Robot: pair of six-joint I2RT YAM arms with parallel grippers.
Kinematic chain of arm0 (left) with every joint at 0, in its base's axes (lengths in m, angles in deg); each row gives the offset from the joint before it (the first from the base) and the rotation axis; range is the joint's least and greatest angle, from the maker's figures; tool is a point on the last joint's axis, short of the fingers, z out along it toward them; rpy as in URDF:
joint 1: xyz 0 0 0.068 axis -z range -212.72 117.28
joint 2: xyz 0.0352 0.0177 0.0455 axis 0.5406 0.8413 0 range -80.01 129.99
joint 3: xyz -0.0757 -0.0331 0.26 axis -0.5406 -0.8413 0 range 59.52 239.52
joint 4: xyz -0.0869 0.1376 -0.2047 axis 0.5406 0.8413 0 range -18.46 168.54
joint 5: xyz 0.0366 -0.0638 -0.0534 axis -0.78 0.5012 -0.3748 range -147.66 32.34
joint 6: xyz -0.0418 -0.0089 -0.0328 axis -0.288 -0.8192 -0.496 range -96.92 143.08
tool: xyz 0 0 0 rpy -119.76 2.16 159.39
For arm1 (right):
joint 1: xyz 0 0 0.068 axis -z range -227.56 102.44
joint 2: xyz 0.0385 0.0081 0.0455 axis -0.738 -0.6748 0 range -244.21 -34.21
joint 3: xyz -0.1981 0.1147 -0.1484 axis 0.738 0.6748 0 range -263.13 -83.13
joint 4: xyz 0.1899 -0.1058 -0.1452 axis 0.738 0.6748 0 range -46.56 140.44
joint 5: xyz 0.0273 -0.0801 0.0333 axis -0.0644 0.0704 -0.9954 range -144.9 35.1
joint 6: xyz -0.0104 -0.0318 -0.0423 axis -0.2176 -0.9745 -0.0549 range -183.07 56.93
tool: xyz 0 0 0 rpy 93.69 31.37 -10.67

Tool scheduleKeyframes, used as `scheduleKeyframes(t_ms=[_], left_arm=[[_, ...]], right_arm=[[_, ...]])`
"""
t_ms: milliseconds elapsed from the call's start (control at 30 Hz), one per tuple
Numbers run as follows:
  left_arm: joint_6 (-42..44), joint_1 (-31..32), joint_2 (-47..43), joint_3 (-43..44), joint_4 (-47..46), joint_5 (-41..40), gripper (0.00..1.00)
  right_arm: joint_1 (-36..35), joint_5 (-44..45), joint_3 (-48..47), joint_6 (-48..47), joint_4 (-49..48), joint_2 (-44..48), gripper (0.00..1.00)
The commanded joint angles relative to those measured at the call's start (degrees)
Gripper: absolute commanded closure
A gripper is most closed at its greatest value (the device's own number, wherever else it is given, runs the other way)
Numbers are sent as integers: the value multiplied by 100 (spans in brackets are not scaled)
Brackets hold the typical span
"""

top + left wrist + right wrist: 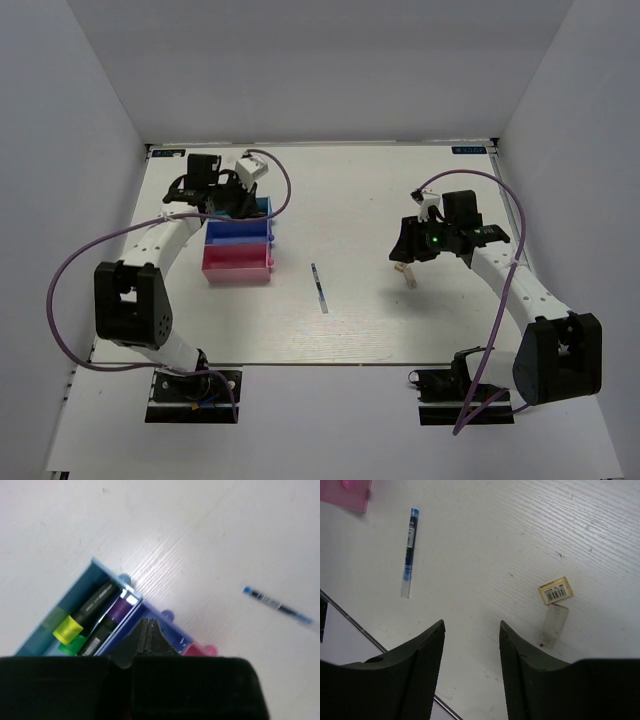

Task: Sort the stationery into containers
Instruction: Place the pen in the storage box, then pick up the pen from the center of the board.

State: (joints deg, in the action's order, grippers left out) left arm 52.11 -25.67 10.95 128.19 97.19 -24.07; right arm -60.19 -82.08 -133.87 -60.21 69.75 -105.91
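Three black highlighters lie side by side in the light blue tray (pixel 80 582), showing a yellow end (pixel 67 630), a green end (pixel 71 645) and a purple end (pixel 119 609). My left gripper (pixel 147 622) is shut with nothing in it and hovers over the dark blue tray (pixel 172 627), which stands beside the pink tray (pixel 200 650). A thin blue pen (pixel 409 550) lies on the table between the arms. My right gripper (pixel 470 625) is open above bare table. The small cream piece (pixel 555 591) lies to its right, touching a pale translucent strip.
From above, the three trays (pixel 240 235) stand stacked at the left, under the left gripper (pixel 238 203). The pen (pixel 318 287) is mid-table and the cream piece (pixel 408 275) sits just below the right gripper (pixel 410 250). The table's near edge (pixel 350 620) runs well clear of the right fingers.
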Motion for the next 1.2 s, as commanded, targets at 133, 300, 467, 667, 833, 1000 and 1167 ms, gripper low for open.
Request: scheduleKeyframes(t_ms=[133,300,467,667,833,1000,1167], left_arm=[[-2189,1526,-1097,140,-464,-1027,78],[-4015,3018,-756,138,43,-3680,77],[-5987,3549,464,1535,2010,-4518,100],[-7515,3891,1115,1966,2918,-5492,67],[-8132,3865,1511,1932,3218,-5450,58],[-8361,3883,1706,1625,2928,-5170,54],[-8458,3892,1995,1492,2656,-4932,52]], right_arm=[[40,37,12,-171,-196,165,10],[49,-499,-147,-443,129,-63,48],[49,98,-173,-312,103,-99,100],[58,916,-138,-320,15,7,45],[58,960,-129,-320,-3,16,45],[76,960,-138,-320,-11,-10,45],[67,952,-138,-320,-2,7,45]])
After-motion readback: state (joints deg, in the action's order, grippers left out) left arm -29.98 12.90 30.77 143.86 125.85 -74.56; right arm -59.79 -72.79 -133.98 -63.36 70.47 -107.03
